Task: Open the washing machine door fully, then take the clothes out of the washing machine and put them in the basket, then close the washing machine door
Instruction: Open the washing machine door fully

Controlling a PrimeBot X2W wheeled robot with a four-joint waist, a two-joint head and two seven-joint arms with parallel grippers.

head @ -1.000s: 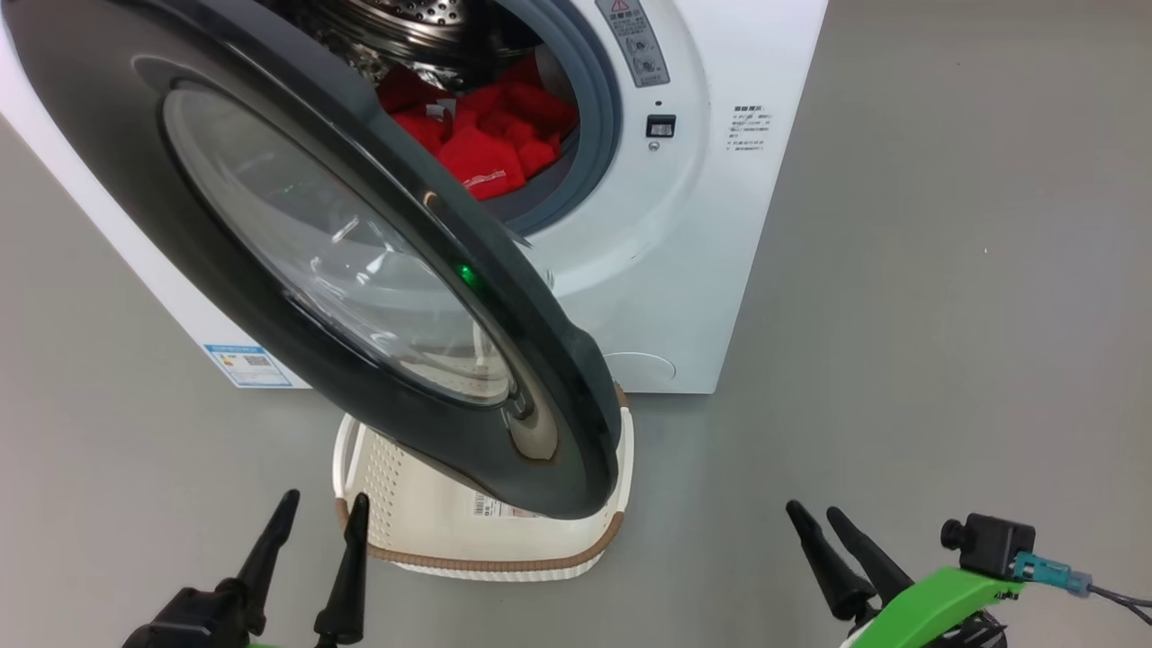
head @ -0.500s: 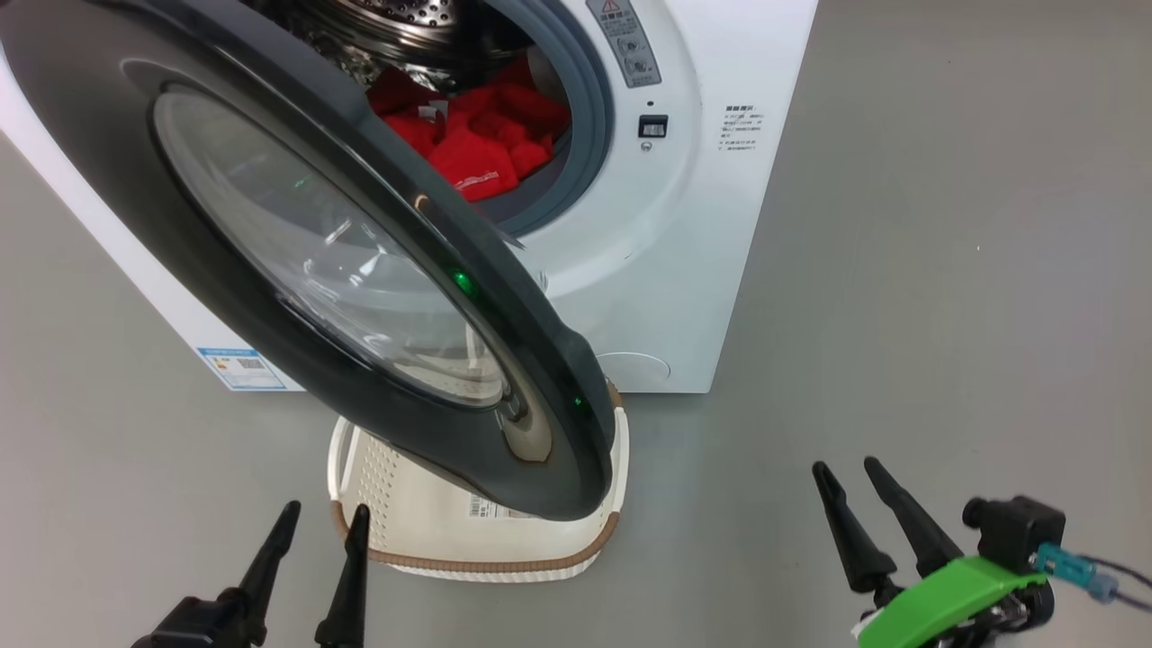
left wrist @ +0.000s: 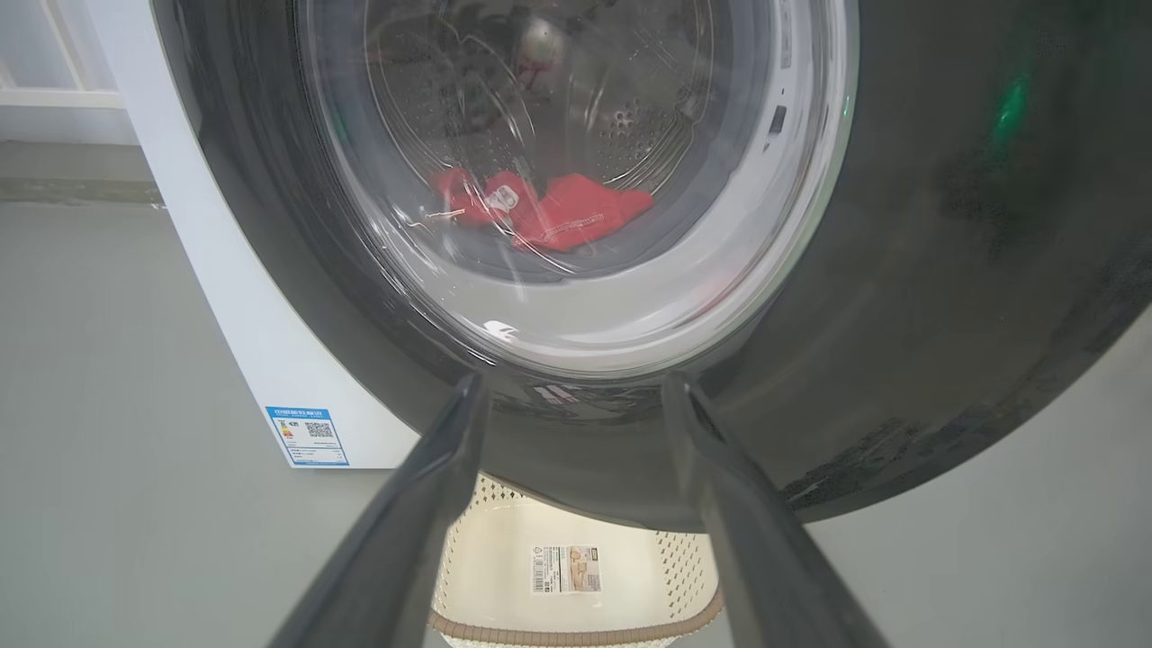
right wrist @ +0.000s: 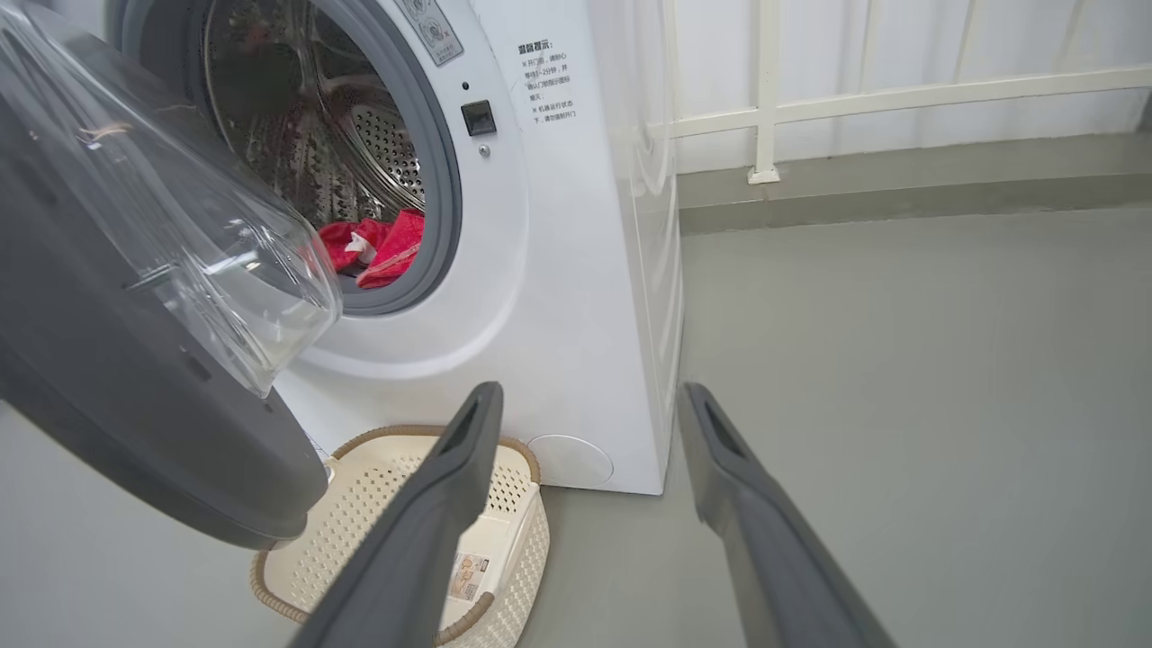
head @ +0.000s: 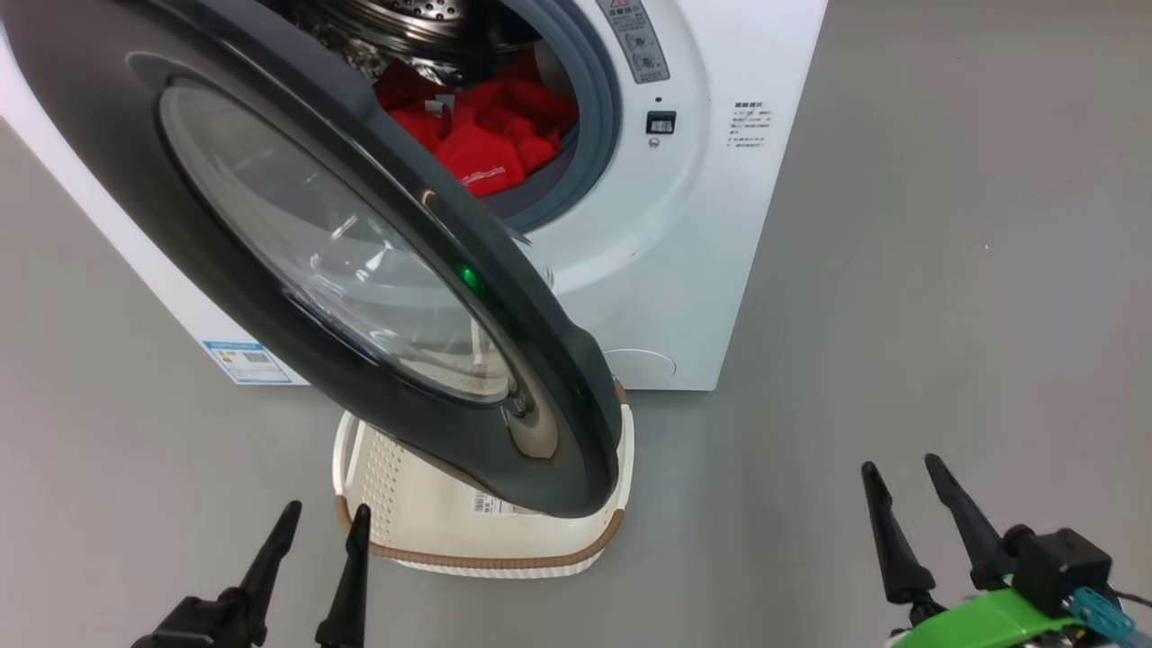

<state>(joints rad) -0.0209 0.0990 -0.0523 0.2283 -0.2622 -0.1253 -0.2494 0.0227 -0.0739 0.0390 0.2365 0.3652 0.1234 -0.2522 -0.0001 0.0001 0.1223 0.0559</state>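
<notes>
Left gripper [head: 325, 510] is seen at the lower left of the frame, fingers spread wide and nothing held. The right gripper [head: 900, 463], lower right, is likewise spread and empty. The washing machine door [head: 558, 405] is swung partly open, its lower edge overhanging the basket [head: 504, 560]. Bare floor [head: 945, 270] is left to the right of the washing machine [head: 684, 252]. The clothes [head: 486, 148] are heaped in the drum. Compared with a second ago, the right gripper is found further right and higher; the door is unchanged.
</notes>
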